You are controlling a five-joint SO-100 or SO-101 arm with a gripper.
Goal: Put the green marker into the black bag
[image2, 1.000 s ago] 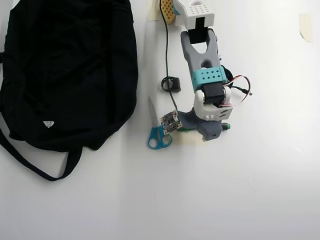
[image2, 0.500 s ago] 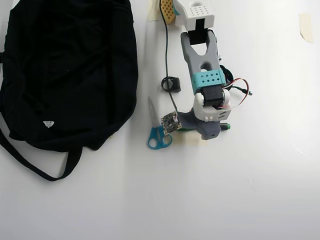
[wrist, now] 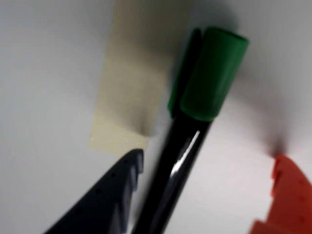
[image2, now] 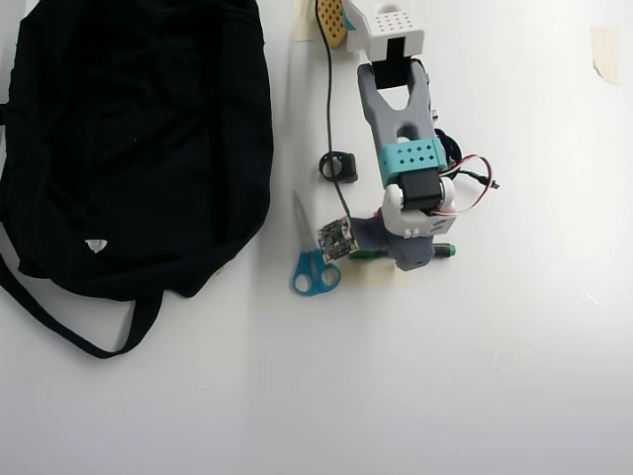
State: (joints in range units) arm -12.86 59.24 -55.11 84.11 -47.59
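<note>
In the wrist view, the green marker (wrist: 187,146) lies on the white surface (wrist: 44,97), its glossy black barrel running up from the bottom edge to a bright green cap at the upper right. A strip of beige tape (wrist: 131,92) is stuck to the surface just left of the cap. The hand (wrist: 207,170) is partly open around the marker: a dark blue finger (wrist: 105,200) rises from the lower left with its tip just beside the barrel, and an orange finger (wrist: 287,200) sits at the lower right, apart from it. Whether the dark finger touches the barrel cannot be told; the picture is blurred.

The overhead view shows none of this closely. There the arm (image2: 401,129) reaches down from the top of the picture and its wrist hides the fingers and most of the marker; only a green end (image2: 447,251) sticks out to the right of the wrist and a sliver of green shows on the left. This view does show the rest of the layout: the black bag (image2: 129,139) fills the upper left, well apart from the marker, with a small white tag (image2: 95,244) and a strap (image2: 69,322) looping below. Blue-handled scissors (image2: 311,255) lie between bag and arm, just left of the wrist, and a small black ring-shaped thing (image2: 336,164) sits above them.
</note>
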